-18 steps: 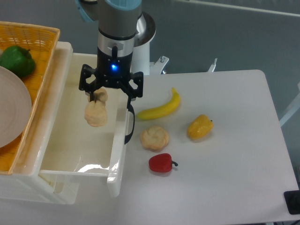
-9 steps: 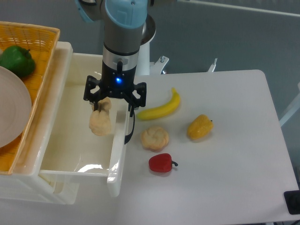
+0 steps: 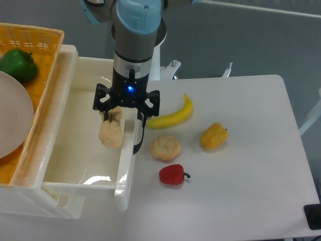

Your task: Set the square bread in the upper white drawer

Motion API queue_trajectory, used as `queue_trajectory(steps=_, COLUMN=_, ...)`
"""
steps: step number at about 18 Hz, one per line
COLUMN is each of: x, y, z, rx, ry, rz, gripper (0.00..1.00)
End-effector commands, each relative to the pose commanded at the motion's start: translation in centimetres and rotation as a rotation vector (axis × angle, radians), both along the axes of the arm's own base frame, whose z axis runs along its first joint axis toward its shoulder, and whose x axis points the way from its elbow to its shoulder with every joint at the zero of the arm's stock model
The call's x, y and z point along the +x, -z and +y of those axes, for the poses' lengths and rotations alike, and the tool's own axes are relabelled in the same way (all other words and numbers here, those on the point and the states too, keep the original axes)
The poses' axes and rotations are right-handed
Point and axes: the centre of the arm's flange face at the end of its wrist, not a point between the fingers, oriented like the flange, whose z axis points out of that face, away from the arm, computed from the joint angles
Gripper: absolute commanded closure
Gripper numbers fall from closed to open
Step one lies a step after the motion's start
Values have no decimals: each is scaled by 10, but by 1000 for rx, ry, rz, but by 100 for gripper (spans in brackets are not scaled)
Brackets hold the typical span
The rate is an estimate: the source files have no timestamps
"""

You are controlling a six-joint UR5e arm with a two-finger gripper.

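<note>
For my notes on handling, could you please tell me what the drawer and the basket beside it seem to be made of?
The upper white drawer looks like glossy moulded plastic: its floor shows bright reflections and its walls are smooth. Its curved handle looks like black plastic, though that is less sure. The orange basket appears woven, with a fine lattice; plastic or natural fibre cannot be told.

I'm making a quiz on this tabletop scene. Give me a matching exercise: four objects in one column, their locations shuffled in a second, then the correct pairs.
Things:
1. square bread
2. green pepper
3. red pepper
4. banana

Places:
A. on the table, nearest the front edge
B. in the gripper, over the upper white drawer
C. in the orange basket
D. on the table, behind the round bun

Pairs: 1-B, 2-C, 3-A, 4-D
</note>
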Motion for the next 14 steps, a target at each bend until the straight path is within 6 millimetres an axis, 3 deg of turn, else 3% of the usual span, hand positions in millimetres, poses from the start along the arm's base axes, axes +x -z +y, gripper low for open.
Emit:
queue_trajectory(steps=8, x=-5, y=-3, z=-6, rx=-5, ry=-14, rz=9, gripper=0)
queue_trajectory(steps=14, x=12, y=-19, z=-9, rx=9, ry=1, rz=21, gripper=0)
